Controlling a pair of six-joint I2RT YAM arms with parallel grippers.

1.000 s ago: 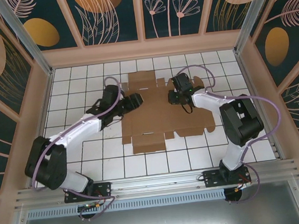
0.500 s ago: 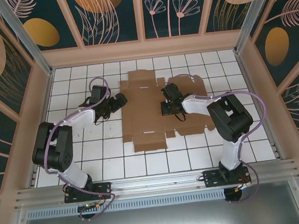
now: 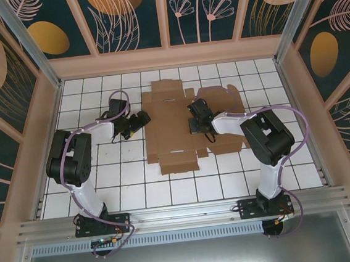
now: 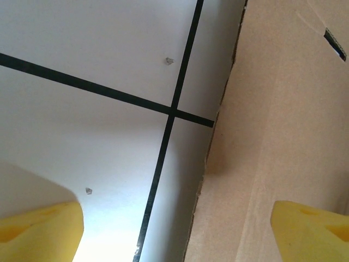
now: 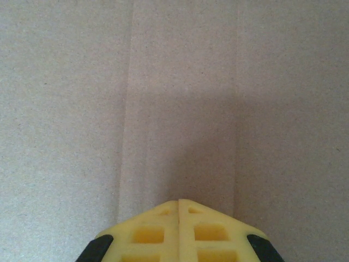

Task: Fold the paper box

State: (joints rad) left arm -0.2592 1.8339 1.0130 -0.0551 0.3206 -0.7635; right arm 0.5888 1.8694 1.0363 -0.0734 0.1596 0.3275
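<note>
White gridded surface (image 3: 105, 175); die-cut paper box (image 3: 169, 138), matte brown, unmarked. Left end effector (image 3: 140, 120) spread; right end effector (image 5: 179, 206) pressed together.

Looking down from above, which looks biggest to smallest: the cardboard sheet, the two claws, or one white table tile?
1. The paper box, by far the largest.
2. Left claw, right claw and a white tile look about alike. The claws sit nearer the camera and the right one points downward, so I won't rank these three.

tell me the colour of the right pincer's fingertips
Yellow fingertips, clearest in the right wrist view.
</note>
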